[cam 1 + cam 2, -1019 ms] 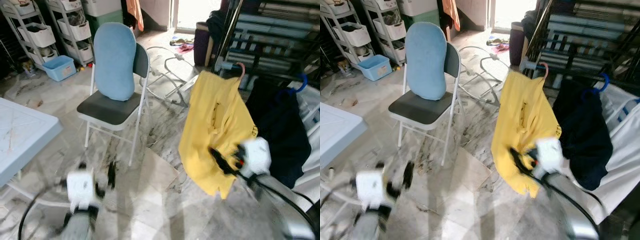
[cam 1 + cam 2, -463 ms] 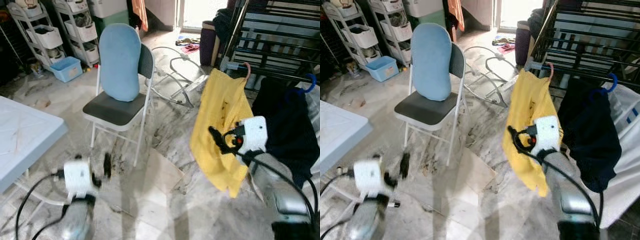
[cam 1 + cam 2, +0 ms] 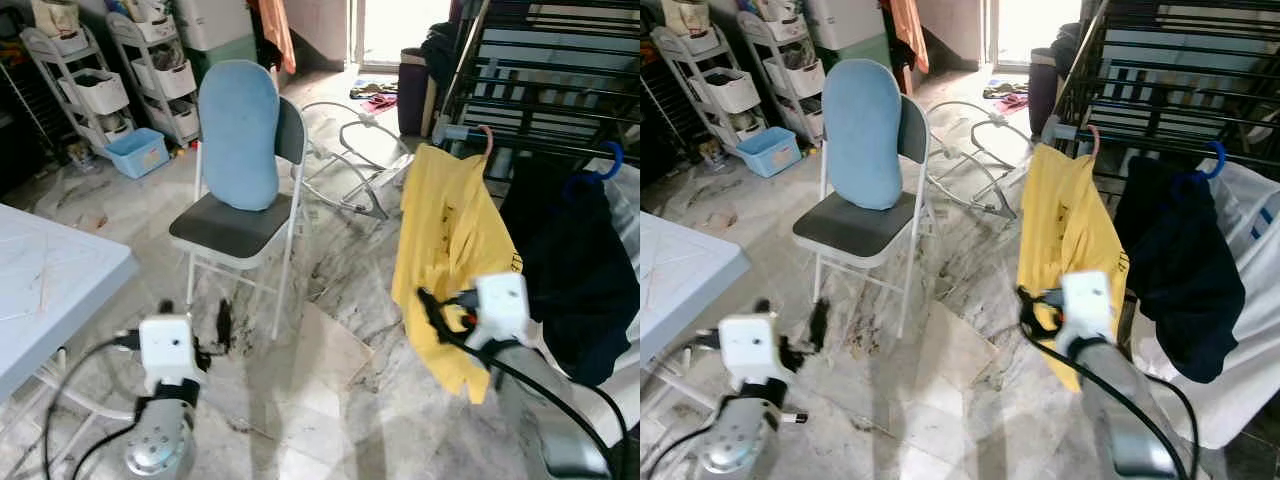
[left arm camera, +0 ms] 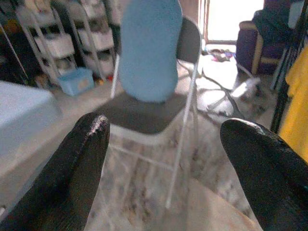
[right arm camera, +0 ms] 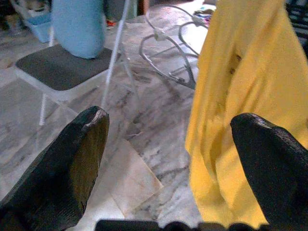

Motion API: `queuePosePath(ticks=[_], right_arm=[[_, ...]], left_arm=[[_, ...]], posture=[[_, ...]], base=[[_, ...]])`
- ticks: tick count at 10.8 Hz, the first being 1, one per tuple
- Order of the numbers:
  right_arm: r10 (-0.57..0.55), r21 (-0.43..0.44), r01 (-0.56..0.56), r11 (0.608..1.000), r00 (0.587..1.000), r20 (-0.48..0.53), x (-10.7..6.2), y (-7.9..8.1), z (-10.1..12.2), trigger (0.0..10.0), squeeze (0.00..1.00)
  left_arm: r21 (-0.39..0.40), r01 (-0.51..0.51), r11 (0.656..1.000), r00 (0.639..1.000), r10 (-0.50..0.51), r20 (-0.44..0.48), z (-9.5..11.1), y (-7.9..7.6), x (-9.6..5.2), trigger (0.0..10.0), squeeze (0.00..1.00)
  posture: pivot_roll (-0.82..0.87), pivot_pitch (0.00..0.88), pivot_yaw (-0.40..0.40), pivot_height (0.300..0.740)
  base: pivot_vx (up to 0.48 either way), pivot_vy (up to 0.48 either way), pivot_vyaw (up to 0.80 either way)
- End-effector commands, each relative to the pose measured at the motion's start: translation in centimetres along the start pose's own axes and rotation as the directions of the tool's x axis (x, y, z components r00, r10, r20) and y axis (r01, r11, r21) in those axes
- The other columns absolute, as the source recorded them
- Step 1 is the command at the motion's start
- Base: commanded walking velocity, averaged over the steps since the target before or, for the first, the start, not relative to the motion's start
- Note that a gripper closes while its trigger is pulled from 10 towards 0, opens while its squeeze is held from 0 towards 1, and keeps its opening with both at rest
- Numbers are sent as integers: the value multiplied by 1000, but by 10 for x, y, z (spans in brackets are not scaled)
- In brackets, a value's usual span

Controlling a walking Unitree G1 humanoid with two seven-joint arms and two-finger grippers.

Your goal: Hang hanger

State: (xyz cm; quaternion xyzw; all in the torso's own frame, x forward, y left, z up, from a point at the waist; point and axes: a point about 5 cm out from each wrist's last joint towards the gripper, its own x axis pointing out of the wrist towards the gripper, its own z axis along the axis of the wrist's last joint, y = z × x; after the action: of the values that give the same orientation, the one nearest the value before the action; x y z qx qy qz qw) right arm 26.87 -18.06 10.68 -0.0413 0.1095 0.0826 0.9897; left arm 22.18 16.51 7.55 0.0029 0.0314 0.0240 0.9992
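A yellow shirt [image 3: 450, 240] hangs on a pink hanger [image 3: 487, 139] hooked over a bar of the black rack [image 3: 540, 70]. Beside it hangs a dark navy garment [image 3: 575, 270] on a blue hanger [image 3: 611, 158]. My right gripper [image 3: 430, 306] is raised in front of the shirt's lower half, open, with nothing between its fingers [image 5: 72, 163]; the right wrist view has the yellow shirt [image 5: 245, 101] just beyond them. My left gripper [image 3: 196, 320] is low over the floor in front of the chair, open and empty, its fingers [image 4: 72, 173] wide apart.
A folding chair [image 3: 235, 225] with a blue cushion [image 3: 238, 135] stands mid-floor. A pale blue table [image 3: 40, 290] is at the left. Shelf carts [image 3: 95, 85] and a blue bin [image 3: 140, 152] are at the back left. White cloth [image 3: 1250, 330] lies at the right, and metal tubing [image 3: 345, 150] on the marble floor.
The whole view has shifted. Against the yellow shirt, my right gripper sits at about the same height as half a second ago. The left gripper stays low. Both stay open.
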Motion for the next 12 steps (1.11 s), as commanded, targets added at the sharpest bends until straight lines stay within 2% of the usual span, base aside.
queuePosePath(ticks=[1,3,4,6,7,9,11,12], right_arm=[[12,-34,-11,999,1000,27,5,2,13,10000,0],[38,-52,-36,998,999,32,11,4,18,10000,0],[20,-20,-20,1000,1000,22,16,6,13,10000,0],[15,26,-16,1000,998,56,19,9,11,10000,0],[-36,68,31,997,996,79,19,1,12,10000,0],[-23,7,22,1000,992,123,22,-1,24,10000,0],[-63,42,58,997,989,131,21,-8,25,10000,0],[-60,44,54,998,990,126,20,-6,23,10000,0]], left_arm=[[4,25,1000,999,-25,20,2,-3,7,10000,0],[7,33,999,999,-33,36,4,-2,17,10000,0],[-4,18,1000,999,-18,29,2,0,19,10000,0],[-28,7,1000,1000,-7,-3,-9,-2,14,10000,0],[-43,15,999,1000,-14,18,-4,-6,16,10000,0],[-50,59,997,996,-56,72,11,-7,26,10000,0],[-51,53,997,996,-49,81,14,-3,30,10000,0],[-60,52,997,996,-47,75,12,-4,30,10000,0]], posture=[[-164,0,56,740],[-178,0,40,740],[-174,0,60,740],[-169,0,93,740],[-165,0,100,740],[-172,0,112,740],[-177,0,115,740],[-180,0,113,740]], base=[[0,0,0],[0,0,0],[0,0,0],[0,0,0],[0,0,0],[0,0,0],[259,122,0],[270,326,-431]])
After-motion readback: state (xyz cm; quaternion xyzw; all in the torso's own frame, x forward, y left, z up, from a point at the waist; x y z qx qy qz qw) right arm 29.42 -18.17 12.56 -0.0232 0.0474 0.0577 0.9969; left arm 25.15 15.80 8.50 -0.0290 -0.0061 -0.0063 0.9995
